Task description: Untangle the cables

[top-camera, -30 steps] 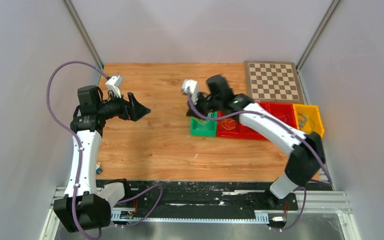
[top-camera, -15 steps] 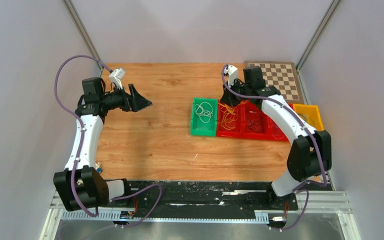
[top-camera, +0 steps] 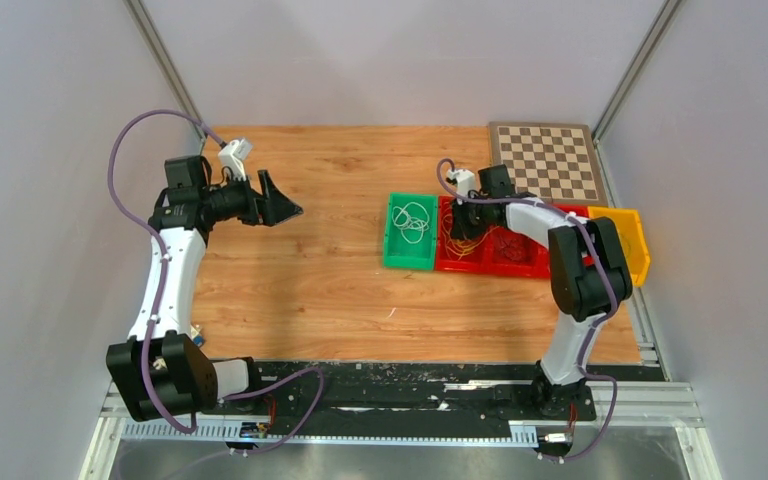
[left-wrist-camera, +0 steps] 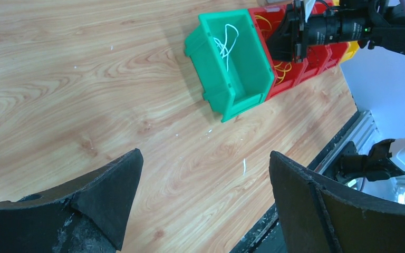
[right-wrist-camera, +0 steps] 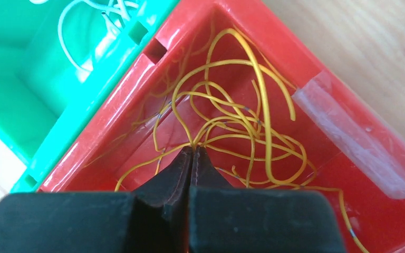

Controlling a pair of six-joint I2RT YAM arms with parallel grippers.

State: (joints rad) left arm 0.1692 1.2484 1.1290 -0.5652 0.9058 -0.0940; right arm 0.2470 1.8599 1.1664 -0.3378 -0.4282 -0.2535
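A wooden counter (top-camera: 300,280) seen from above, with two robot arms mounted at its near edge. A row of small open bins sits right of centre: a green bin (top-camera: 392,250) at the left end, a red bin (right-wrist-camera: 111,126) touching it, more red bins beyond that, and a yellow bin (top-camera: 628,245) at the far right. A chessboard (top-camera: 546,162) lies in the far right corner, just behind the bins.

The right arm folds back on itself and reaches down into the red bin next to the green one. The right pincer (right-wrist-camera: 192,154) is pressed together, its tips meeting on a loose snarl of thin yellow cables (right-wrist-camera: 242,116) at the spot where several strands converge (the wrist view shows the strands running straight into the closed tips). The yellow cables loop across the floor of the red bin. A strip of clear tape (right-wrist-camera: 348,142) is stuck on that bin's inner wall.

A small bundle of thin white cables (left-wrist-camera: 225,39) lies in the green bin, apart from the yellow ones.

The left arm is raised over the far left part of the counter, well apart from the bins. The left pincer (left-wrist-camera: 203,158) is spread wide and holds nothing.
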